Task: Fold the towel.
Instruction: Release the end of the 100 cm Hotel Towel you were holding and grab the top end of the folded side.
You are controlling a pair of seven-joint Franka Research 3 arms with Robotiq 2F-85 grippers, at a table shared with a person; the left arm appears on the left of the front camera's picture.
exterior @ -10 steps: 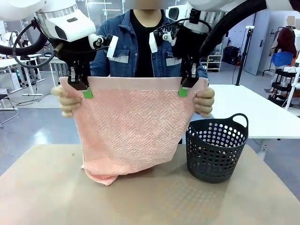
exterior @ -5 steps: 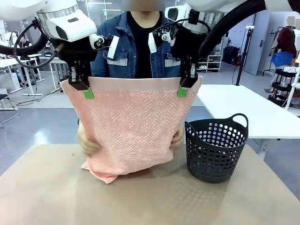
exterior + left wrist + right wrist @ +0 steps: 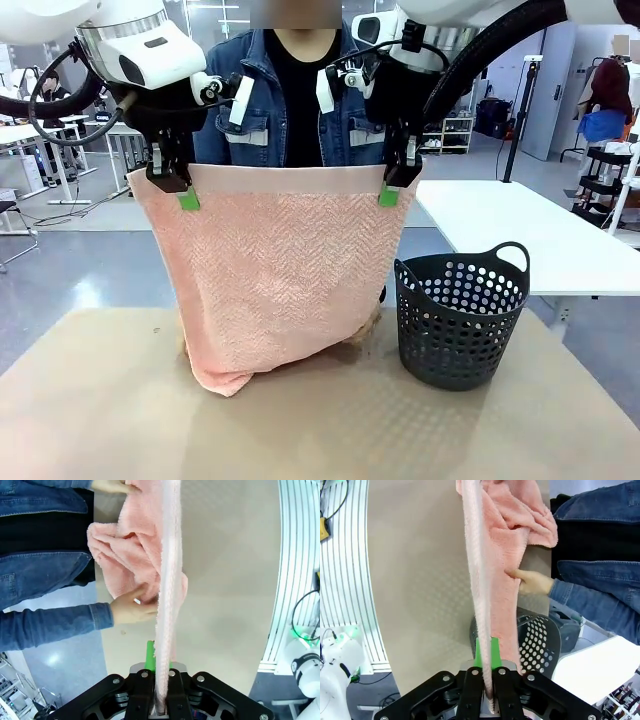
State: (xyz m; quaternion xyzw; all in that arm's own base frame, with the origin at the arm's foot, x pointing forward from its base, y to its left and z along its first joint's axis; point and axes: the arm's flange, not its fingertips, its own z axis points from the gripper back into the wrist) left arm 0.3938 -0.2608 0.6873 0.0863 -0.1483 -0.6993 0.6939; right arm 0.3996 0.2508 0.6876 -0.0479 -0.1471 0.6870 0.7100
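Note:
The pale pink towel (image 3: 275, 275) hangs like a curtain over the table, its lower edge bunched on the tabletop. My left gripper (image 3: 181, 190) is shut on its upper left corner and my right gripper (image 3: 393, 187) is shut on its upper right corner. In the left wrist view the towel (image 3: 167, 580) runs edge-on up from my shut fingers, and a person's hand (image 3: 131, 610) touches its lower part. The right wrist view shows the towel (image 3: 487, 580) the same way, with the person's other hand (image 3: 532, 581) against it.
A dark grey perforated basket (image 3: 460, 315) stands on the brown table (image 3: 100, 420) just right of the towel. The person in a denim jacket (image 3: 262, 110) stands behind the towel. A white table (image 3: 540, 240) lies at the right.
The person's hands let go of the towel's upper corners, dropped behind it and now reach its lower part. Both grippers stay shut on the top edge.

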